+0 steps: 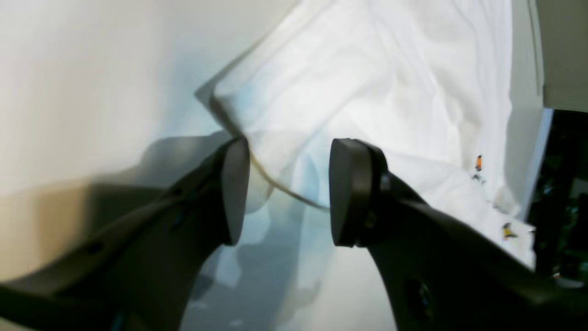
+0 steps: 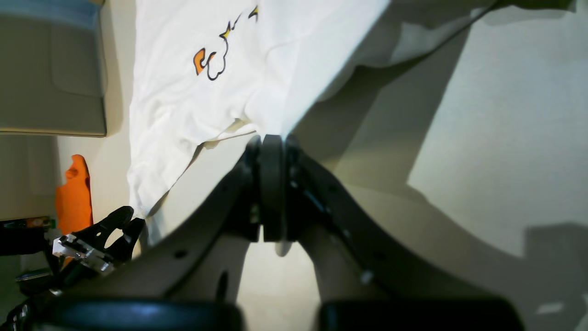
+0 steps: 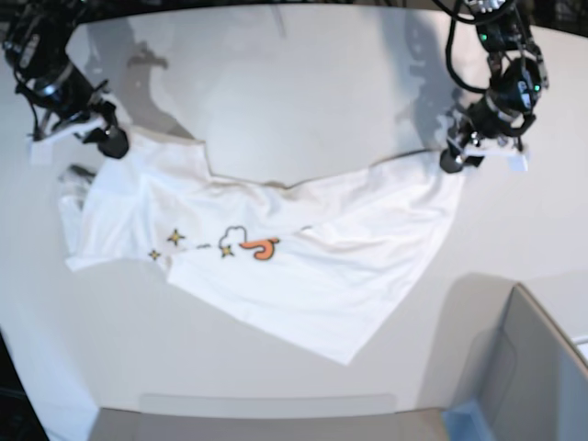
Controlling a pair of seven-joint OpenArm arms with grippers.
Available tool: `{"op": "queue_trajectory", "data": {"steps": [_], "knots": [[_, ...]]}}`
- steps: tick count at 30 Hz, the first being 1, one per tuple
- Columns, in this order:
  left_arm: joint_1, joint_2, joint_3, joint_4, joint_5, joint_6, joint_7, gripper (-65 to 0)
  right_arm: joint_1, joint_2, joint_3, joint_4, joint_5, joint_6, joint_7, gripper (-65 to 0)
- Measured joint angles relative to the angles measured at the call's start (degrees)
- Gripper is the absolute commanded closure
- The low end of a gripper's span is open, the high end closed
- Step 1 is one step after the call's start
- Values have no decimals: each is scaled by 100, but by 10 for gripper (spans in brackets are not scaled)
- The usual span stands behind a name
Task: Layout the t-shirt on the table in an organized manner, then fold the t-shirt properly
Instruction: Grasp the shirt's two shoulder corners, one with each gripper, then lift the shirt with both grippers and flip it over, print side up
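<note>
Shirt position: the white cotton t-shirt with a colourful front print (image 3: 276, 257) lies crumpled and skewed on the large smooth white tabletop (image 3: 303, 83), its top edge stretched between the two arms and its body sagging toward the near side.
Long axis: it runs across the base view, from the black right gripper (image 3: 112, 141) at that view's left to the black left gripper (image 3: 452, 158) at its right.
Right claw: the right gripper (image 2: 273, 151) has its pads pressed together, pinching a fold of the shirt's white cloth (image 2: 275, 69).
Left claw: the left gripper (image 1: 287, 191) stands spread; a seamed hem of the shirt (image 1: 367, 92) crosses the gap between its pads, not clamped.
Key relation: the free corner lies directly ahead of the left claw and partly inside its opening, so the left arm is the nearer one to that end; judged from this, the coming move turns on closing over that hem before any pull to flatten.
Risk: the hem sits low in the gap and could slip out.
Only in base view: the whole outline.
Only in wrist views: the state of each claw, which the base view cannot settle.
</note>
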Motion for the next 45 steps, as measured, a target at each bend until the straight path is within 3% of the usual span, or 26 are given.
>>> {"op": "queue_trajectory", "data": {"steps": [8, 11, 17, 19, 23, 26, 30, 35, 37, 41, 45], "knots": [[-212, 192, 26, -22, 140, 22, 17, -284, -15, 2, -2, 0, 0, 0, 0, 0], [-483, 302, 31, -356, 131, -4, -31, -213, -11, -2, -9, 0, 2, 0, 0, 0], [-988, 337, 31, -1187, -44, -94, -15, -4, -46, -15, -13, 0, 2, 13, -2, 0], [-1016, 334, 7, -1178, -44, -85, -2, 0, -28, 15, -17, 0, 2, 33, -11, 0], [-885, 341, -72, -496, 236, 83, 214, 0, 326, 404, -9, 2, 28, 433, -28, 0], [-710, 411, -603, 256, 201, 72, 208, 0, 789, 590, -7, 7, 44, 605, 2, 0], [-715, 400, -1158, 870, 210, 66, 144, 0, 1117, 586, 7, 17, 192, 708, -31, 0], [-664, 461, -1248, 844, 221, 66, 199, 0, 1204, 592, 306, 20, 592, 717, -28, 0], [-669, 466, -1244, 844, 219, 66, 199, 0, 1224, 684, 310, 17, 640, 907, -59, 0], [-669, 490, -1239, 844, 221, 66, 197, 0, 1384, 953, 531, 68, 1344, 1224, -46, 0], [-682, 590, -1257, 839, 216, 66, 197, 0, 955, 929, 1530, 76, 2288, 1427, -282, 0]]}}
